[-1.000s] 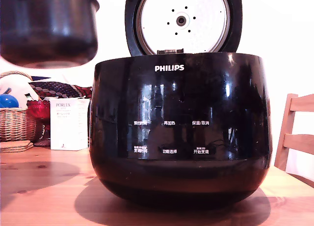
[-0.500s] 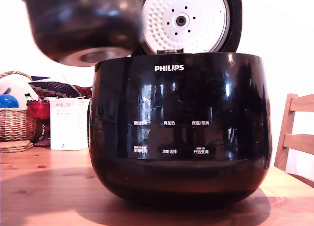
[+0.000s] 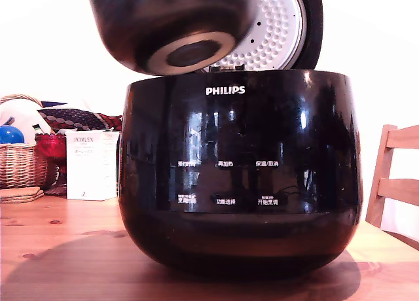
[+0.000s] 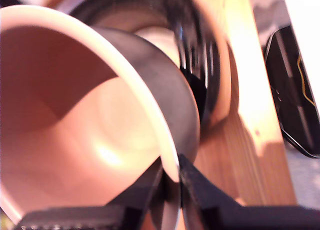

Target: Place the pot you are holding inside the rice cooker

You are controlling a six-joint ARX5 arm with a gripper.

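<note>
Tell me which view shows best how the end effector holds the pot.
The wrist view: the end effector pinches the rim of the pot between its fingers. The exterior view shows only the pot's tilted underside, no end effector.

The pot (image 3: 171,27) is no longer out over the table's left side in the exterior view, where it hung level a second ago. It now sits over the rice cooker (image 3: 241,177), just above the rim, covering the left part of the open lid (image 3: 288,26) that was fully visible before. It has also tipped, so its pale flat base faces the camera. Its shadow on the table (image 3: 59,248) has shifted toward the cooker.
</note>
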